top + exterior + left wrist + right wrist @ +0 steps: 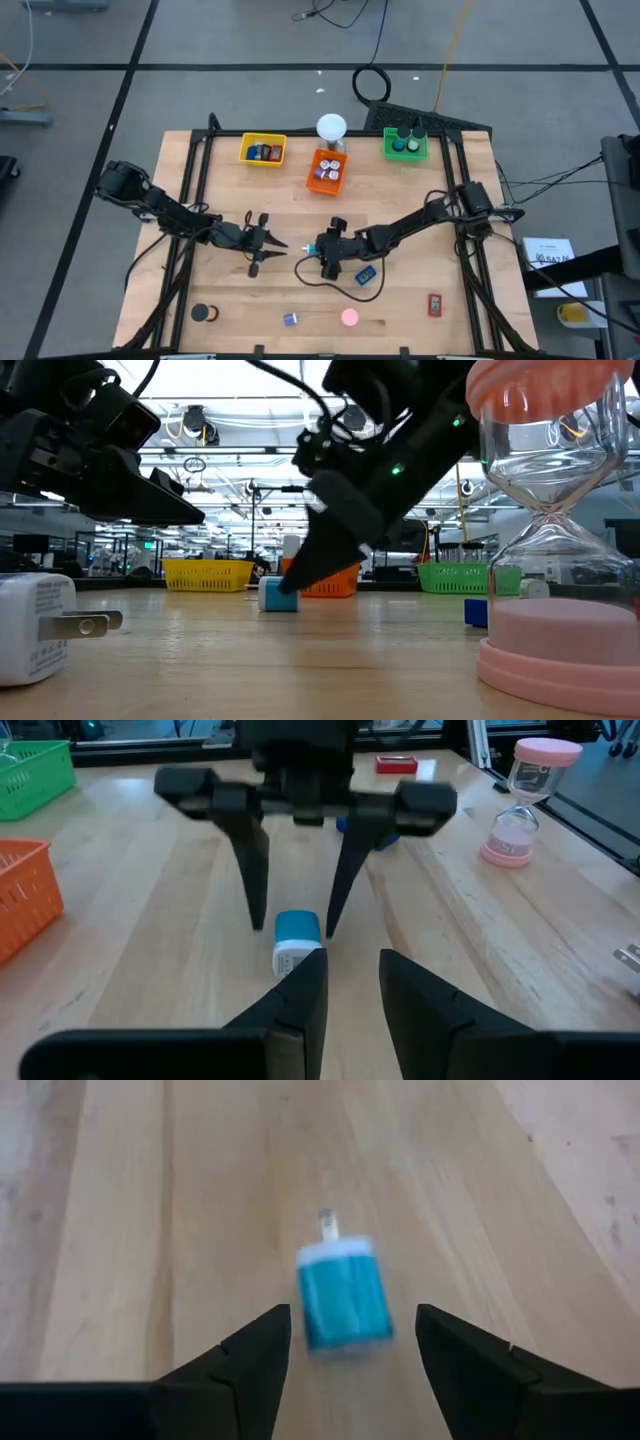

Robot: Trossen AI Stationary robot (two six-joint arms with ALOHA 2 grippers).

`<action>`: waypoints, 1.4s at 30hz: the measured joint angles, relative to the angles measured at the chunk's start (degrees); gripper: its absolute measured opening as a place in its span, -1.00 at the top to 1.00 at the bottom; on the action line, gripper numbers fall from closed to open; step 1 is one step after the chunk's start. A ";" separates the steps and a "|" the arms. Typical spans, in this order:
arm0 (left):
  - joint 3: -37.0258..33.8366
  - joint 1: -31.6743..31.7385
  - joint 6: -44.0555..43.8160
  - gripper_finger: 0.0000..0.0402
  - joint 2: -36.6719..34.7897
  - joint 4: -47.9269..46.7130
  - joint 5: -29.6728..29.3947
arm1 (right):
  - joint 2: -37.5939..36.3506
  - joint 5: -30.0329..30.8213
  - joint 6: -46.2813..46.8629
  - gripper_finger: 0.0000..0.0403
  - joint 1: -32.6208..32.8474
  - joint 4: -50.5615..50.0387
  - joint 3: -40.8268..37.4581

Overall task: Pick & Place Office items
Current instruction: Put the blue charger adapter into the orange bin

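A teal block [343, 1295] with a white plug end lies flat on the wooden table [400, 230], near its middle. My right gripper [352, 1330] slants down over it, open, with one finger on each side of the block and a gap showing at both sides. In the left wrist view the same two fingers [255, 870] straddle the teal block [297, 935]. My left gripper [352, 970] hovers just to the table's left of the block, pointing at it. Its fingers are a little apart, with nothing between them.
Yellow [263, 150], orange [327, 170] and green [405, 145] trays stand along the far edge beside a white globe lamp [331, 127]. A blue piece [366, 273], a red piece [435, 303], a pink hourglass [349, 318], a black roll [203, 313] and a white charger [35, 625] lie nearer.
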 joint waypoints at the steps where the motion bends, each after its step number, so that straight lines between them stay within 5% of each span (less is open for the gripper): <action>1: 0.00 0.00 0.02 0.54 0.00 0.00 -0.06 | 0.85 -0.03 0.06 -0.03 -0.31 0.86 0.09; 7: 0.02 0.00 -0.09 0.54 0.00 -0.21 -0.11 | 2.56 -2.99 -1.31 0.02 -1.16 5.25 0.06; 15: 0.02 0.72 -1.98 0.54 0.00 -0.50 -0.49 | 2.61 -2.30 -1.37 0.37 -1.16 5.09 -0.01; 20: 0.02 3.19 -5.80 0.54 -0.68 -0.68 -1.80 | 2.61 2.21 -3.52 0.37 -0.36 5.50 -0.01; 35: 0.11 12.49 -26.07 0.52 -8.75 -2.32 11.44 | 2.59 24.32 -17.38 0.35 2.97 24.68 -3.88; 42: 0.13 16.04 -32.61 0.14 -8.79 -2.97 11.98 | 2.59 26.17 -22.42 0.35 3.27 29.72 -3.88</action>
